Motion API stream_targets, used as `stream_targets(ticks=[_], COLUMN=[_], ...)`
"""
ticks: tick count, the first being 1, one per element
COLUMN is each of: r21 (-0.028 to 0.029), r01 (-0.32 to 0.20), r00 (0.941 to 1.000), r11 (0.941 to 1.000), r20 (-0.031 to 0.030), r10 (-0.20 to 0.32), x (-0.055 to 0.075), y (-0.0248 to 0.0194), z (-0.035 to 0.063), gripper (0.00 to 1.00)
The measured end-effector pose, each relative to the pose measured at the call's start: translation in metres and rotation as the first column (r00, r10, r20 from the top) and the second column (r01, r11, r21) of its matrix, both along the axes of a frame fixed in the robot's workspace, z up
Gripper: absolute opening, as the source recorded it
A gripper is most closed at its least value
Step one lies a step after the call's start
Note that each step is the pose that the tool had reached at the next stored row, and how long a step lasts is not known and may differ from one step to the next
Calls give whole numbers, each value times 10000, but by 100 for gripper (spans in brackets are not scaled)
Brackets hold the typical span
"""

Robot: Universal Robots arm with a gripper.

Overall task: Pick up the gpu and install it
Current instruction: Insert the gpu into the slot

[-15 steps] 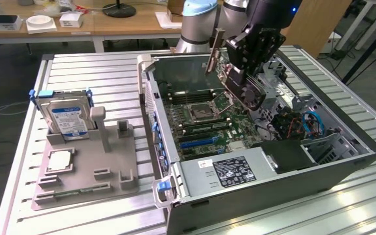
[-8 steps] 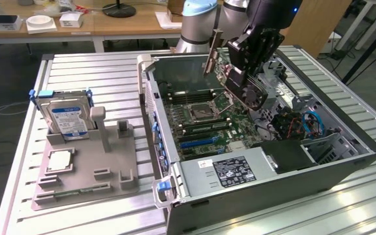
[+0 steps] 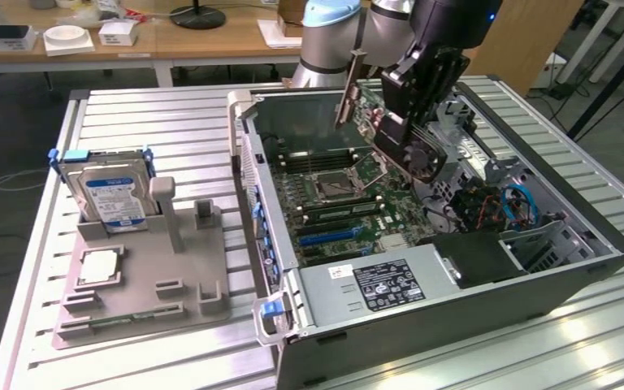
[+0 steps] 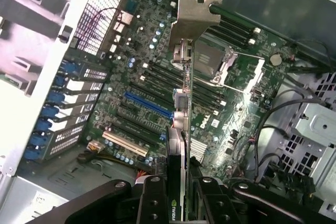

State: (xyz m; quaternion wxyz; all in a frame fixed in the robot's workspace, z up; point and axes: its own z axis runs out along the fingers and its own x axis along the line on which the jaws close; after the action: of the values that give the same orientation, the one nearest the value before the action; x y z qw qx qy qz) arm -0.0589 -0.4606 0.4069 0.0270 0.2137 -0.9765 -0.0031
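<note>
My gripper [image 3: 408, 122] hangs over the open computer case [image 3: 572, 203], shut on the gpu [image 3: 412, 153]. The gpu is a dark card, held tilted on edge with its silver bracket [image 3: 347, 101] toward the case's rear wall. It hovers above the motherboard [image 3: 334, 203], apart from it. In the wrist view the gpu [image 4: 181, 145] is edge-on between my gripper's [image 4: 181, 205] black fingers [image 4: 152, 203], and its bracket [image 4: 191, 11] points away from the camera. Below the card lie the blue expansion slot [image 4: 147, 106] and the black slots beside it.
A power supply [image 3: 388, 284] fills the case's near corner, and cables [image 3: 513, 203] and a drive cage sit at the exterior view's right. On the table to the left, a grey fixture [image 3: 144, 268] holds a hard drive [image 3: 111, 195], a processor [image 3: 97, 266] and a memory stick [image 3: 127, 319].
</note>
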Motion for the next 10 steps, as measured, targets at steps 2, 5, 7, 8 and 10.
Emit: stream_targets(ticks=[2, 5, 7, 8, 10], r21=[1, 1, 0, 0, 0], r01=[-168, -421, -597, -682, -856], r00=[9999, 9991, 9982, 9977, 9963], r11=[9999, 9991, 9982, 9977, 9963], r20=[0, 0, 0, 0, 0], r10=[168, 421, 597, 682, 856], x=[2, 4, 6, 7, 8], y=[0, 0, 0, 0, 0], z=[-2, -4, -5, -6, -7], gripper=[26, 26, 26, 26, 26])
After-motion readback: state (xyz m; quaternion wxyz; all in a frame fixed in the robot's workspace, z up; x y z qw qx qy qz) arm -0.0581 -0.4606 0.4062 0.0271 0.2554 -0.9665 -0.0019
